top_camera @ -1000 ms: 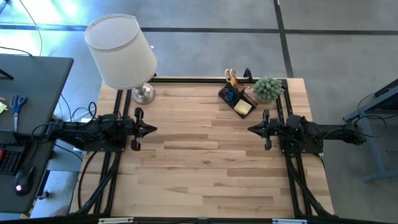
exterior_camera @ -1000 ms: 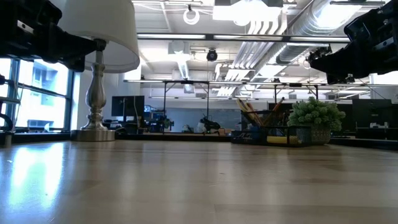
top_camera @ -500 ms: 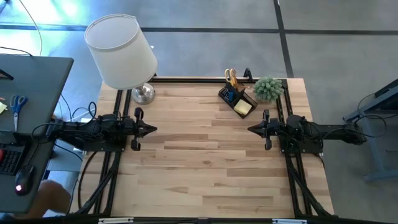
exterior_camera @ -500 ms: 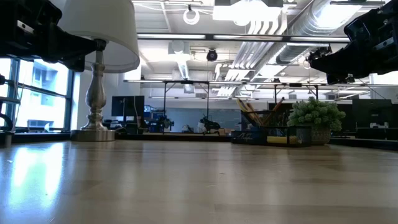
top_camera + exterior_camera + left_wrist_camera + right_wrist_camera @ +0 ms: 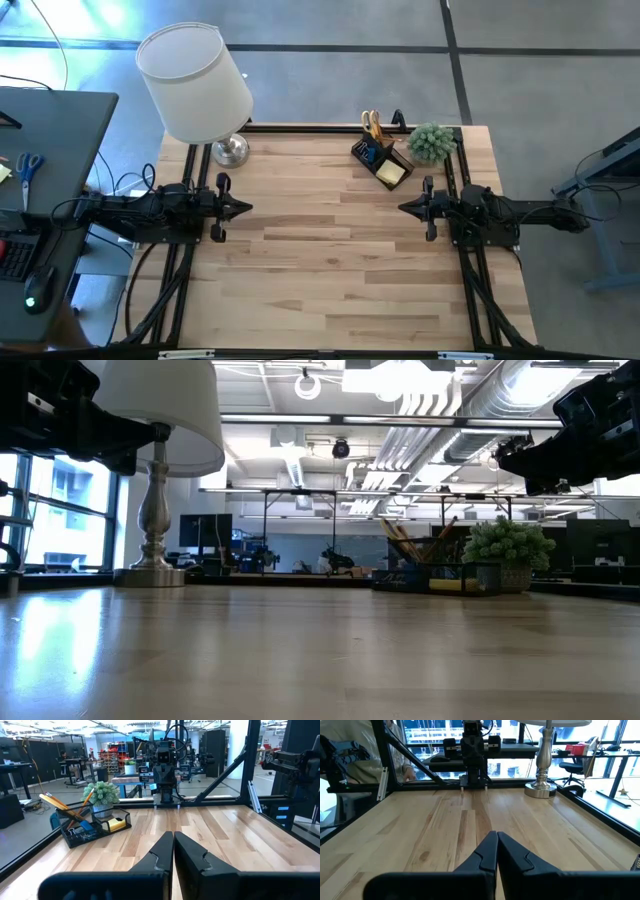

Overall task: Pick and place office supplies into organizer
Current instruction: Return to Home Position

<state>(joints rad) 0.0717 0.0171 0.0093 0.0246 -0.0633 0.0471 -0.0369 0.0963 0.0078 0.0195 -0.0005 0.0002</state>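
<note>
Dark robot arms: two, the left arm (image 5: 150, 210) at 9 o'clock of the wooden table (image 5: 330, 270), the right arm (image 5: 505, 212) at 3 o'clock.
Two-finger grippers: two, left gripper (image 5: 246, 208) and right gripper (image 5: 404, 208).
Black mesh desk organizer (image 5: 360, 150): one, at 1 o'clock.
Yellow-handled scissors (image 5: 371, 124): one pair.
Yellow sticky-note pad (image 5: 392, 174): one.
Thin orange pencils (image 5: 55, 803): at least two show.
Small green plant (image 5: 431, 141): one.
White-shaded lamp with silver foot (image 5: 195, 80): one, at 11 o'clock.
Blue-handled scissors (image 5: 28, 166): one pair, on the grey side desk (image 5: 60, 120).

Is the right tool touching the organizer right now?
Apart. The high view shows the right tool hanging near the right side, with a stretch of bare tabletop between it and the organizer.
</note>
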